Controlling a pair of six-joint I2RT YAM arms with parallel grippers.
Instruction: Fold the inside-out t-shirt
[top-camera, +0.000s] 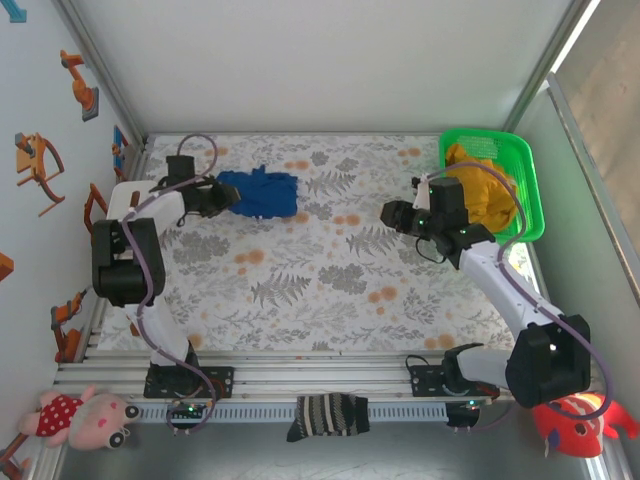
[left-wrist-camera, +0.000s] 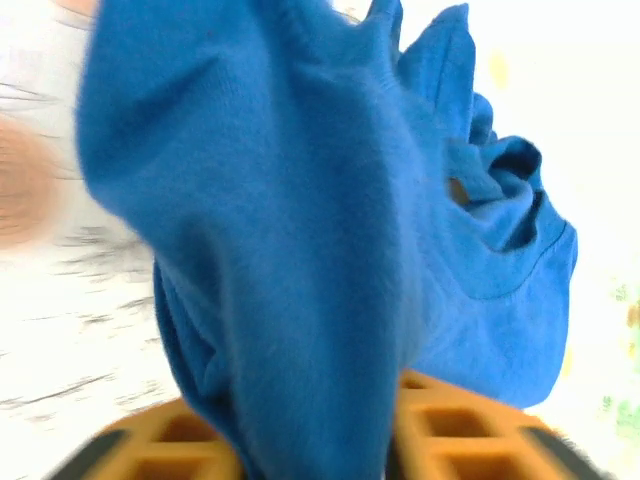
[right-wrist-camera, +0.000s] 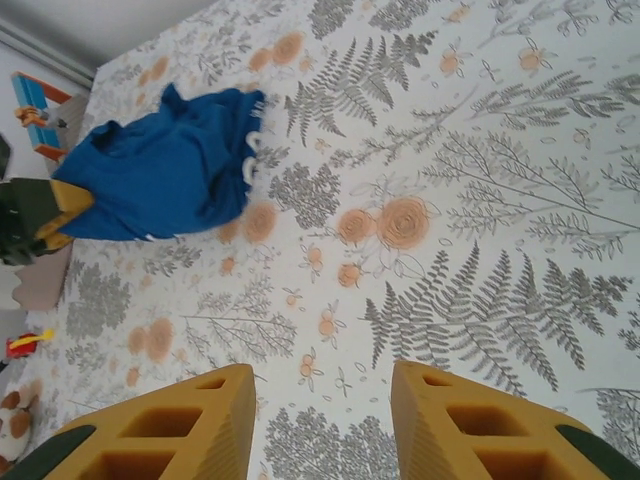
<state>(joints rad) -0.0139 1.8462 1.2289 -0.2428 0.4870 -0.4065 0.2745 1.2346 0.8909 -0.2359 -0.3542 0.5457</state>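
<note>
A fern-and-flower printed tablecloth (top-camera: 330, 280) covers the table. In the upper left of the top view lies the crumpled royal-blue cloth t-shirt (top-camera: 258, 192). A bright green plastic basket (top-camera: 530, 190) at the upper right holds a mustard-yellow garment (top-camera: 485, 190). The left gripper (top-camera: 222, 195) pinches a bunch of the shirt's left edge between its jaws. The right gripper (right-wrist-camera: 320, 400) hovers right of centre, jaws spread over bare cloth. A dark striped sock (top-camera: 328, 415) lies at the bottom centre.

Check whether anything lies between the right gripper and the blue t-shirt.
Nothing visible does. From the right gripper, bare floral tablecloth stretches to the t-shirt, which lies bunched toward the far left side.
</note>
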